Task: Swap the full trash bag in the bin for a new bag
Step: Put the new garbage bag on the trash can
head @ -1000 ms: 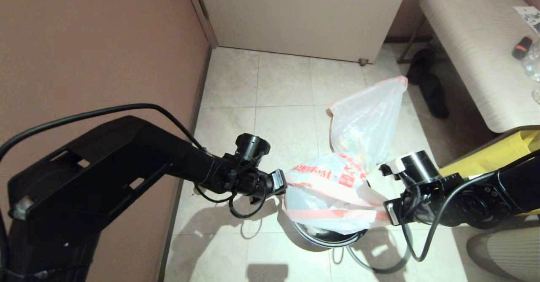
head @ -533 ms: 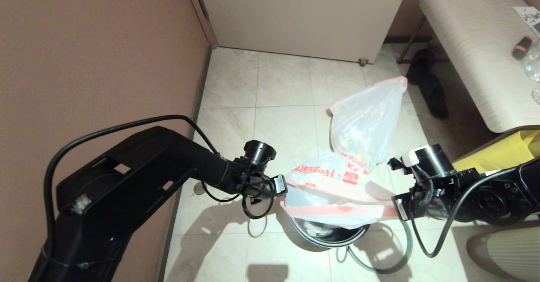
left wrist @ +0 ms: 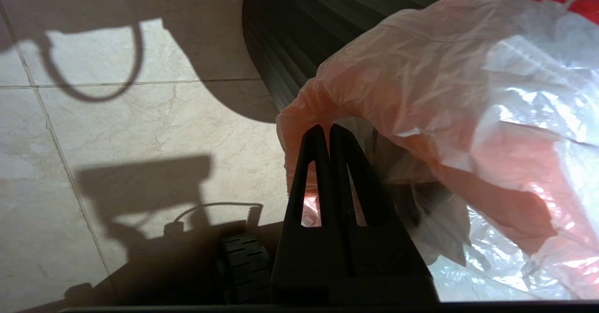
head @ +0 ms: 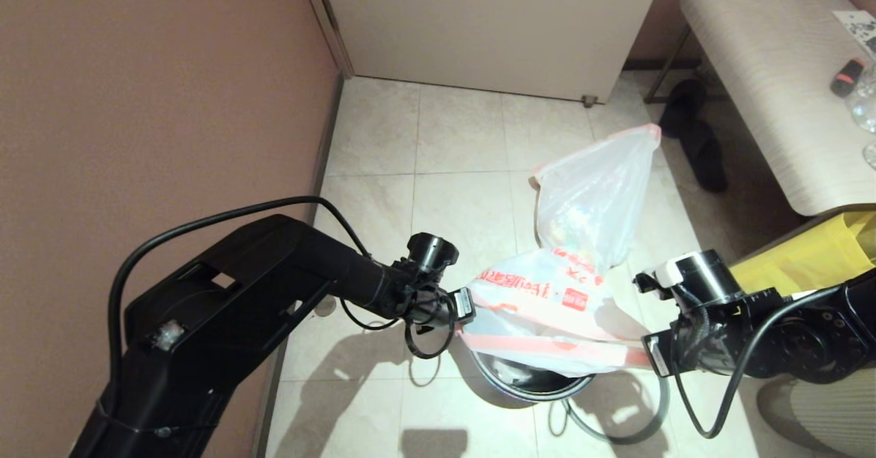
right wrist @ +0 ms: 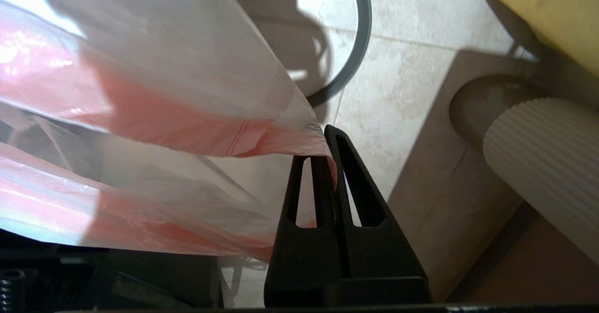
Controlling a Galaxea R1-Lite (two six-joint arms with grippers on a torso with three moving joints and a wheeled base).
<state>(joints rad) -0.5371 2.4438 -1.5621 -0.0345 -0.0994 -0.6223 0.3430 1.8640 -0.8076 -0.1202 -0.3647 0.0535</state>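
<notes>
The new bag (head: 540, 307), translucent white with red characters, is stretched between both grippers just above the black bin (head: 530, 384). My left gripper (head: 465, 309) is shut on the bag's pink-red left edge (left wrist: 309, 107), beside the bin's ribbed wall (left wrist: 290, 46). The right gripper (head: 649, 359) is shut on the bag's right edge (right wrist: 281, 140). Behind the bin the full trash bag (head: 592, 198) stands on the floor with colourful rubbish showing through. The grey hoop rim (head: 640, 427) lies on the floor by the bin, and it also shows in the right wrist view (right wrist: 361, 46).
The brown wall (head: 171, 102) runs close on the left. A beige bench (head: 766, 81) stands at the right, with black shoes (head: 698, 136) under it. A yellow bag (head: 801, 266) and a ribbed beige stool (head: 821, 403) sit close by the right arm.
The left gripper has come down, and both have moved a little to the right with the new bag, bringing its open mouth closer over the bin. The full bag has not moved.
</notes>
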